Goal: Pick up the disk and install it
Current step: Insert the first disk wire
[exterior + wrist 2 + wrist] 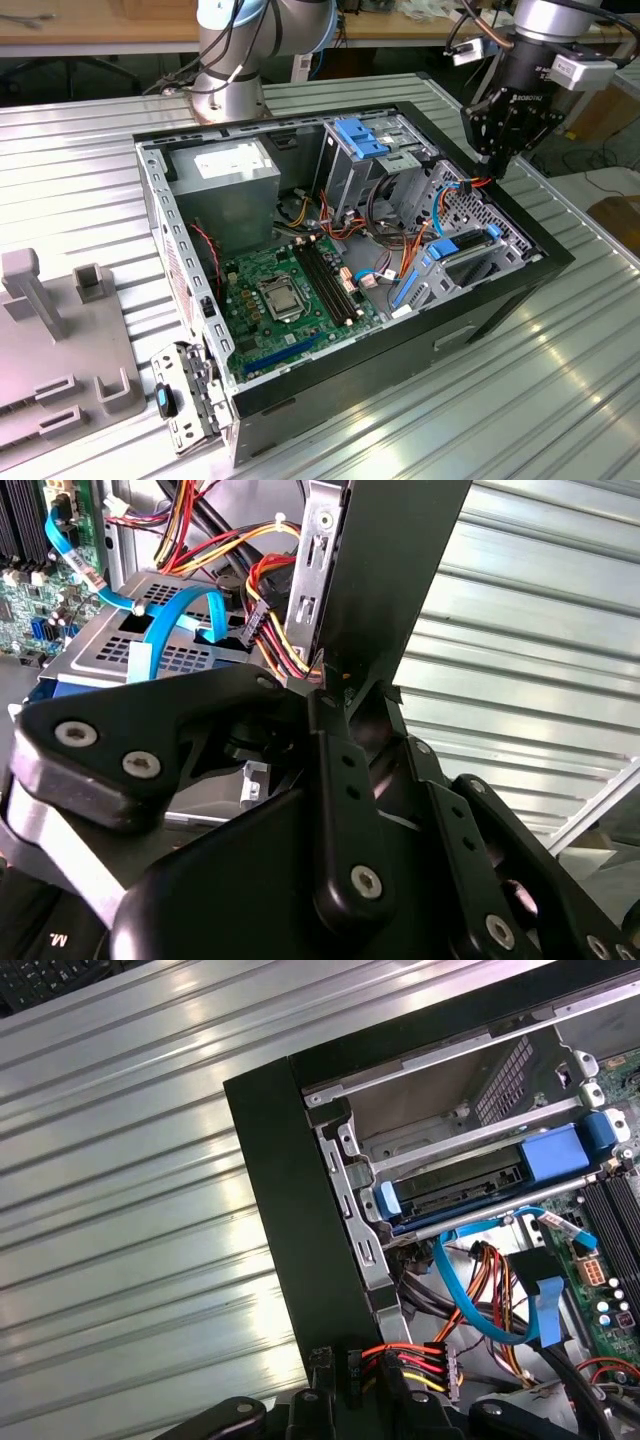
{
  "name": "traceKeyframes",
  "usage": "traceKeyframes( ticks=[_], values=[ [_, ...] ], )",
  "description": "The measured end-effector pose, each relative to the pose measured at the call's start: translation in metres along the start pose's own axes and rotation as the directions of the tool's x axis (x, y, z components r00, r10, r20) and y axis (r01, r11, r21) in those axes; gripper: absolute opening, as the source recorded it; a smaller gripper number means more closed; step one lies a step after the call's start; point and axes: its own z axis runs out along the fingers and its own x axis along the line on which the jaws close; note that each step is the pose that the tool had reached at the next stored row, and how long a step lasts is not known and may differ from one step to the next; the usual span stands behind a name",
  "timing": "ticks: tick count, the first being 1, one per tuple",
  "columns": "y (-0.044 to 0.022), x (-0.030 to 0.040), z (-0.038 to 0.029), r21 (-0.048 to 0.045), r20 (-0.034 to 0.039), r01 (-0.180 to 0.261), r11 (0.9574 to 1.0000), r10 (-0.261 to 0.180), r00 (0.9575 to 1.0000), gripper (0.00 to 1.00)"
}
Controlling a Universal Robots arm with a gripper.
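Currently, gripper (pixel 497 165): pinched narrow, at computer case (pixel 400 365) rim, exterior view's right.
Disk (pixel 452 1174): seated in drive bay (pixel 470 1130), blue carrier around it.

From where I hang, the disk (pixel 455 1182) in the first wrist view is a flat dark slab framed in a bright blue carrier, with a small blue tab at one end and a broader blue block at the other. It lies lengthwise between the rails of the metal drive bay (pixel 430 1110), just inside the black wall of the case (pixel 290 1210). In the exterior view the disk (pixel 470 248) sits low in the case, toward the exterior view's right. I cannot tell whether it is fully seated.
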Motion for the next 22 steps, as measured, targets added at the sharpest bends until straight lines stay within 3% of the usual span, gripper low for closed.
traceKeyframes(
  ticks=[5, 6, 14, 18, 22],
  values=[
    [0.0000, 0.0002, 0.0000, -0.0011, -0.0003, 0.000, 1.0000, 0.000, 1.0000, 0.29],
    [-0.0001, 0.0002, 0.0001, -0.0015, -0.0005, 0.000, 1.0000, 0.000, 1.0000, 0.22],
    [0.0000, 0.0003, -0.0005, -0.0019, -0.0006, 0.000, 1.0000, 0.000, 1.0000, 0.17],
    [0.0010, 0.0011, -0.0070, -0.0021, -0.0007, 0.000, 1.0000, 0.000, 1.0000, 0.17],
    [0.0014, 0.0007, -0.0084, -0.0021, -0.0005, 0.000, 1.0000, 0.000, 1.0000, 0.17]
  ],
)
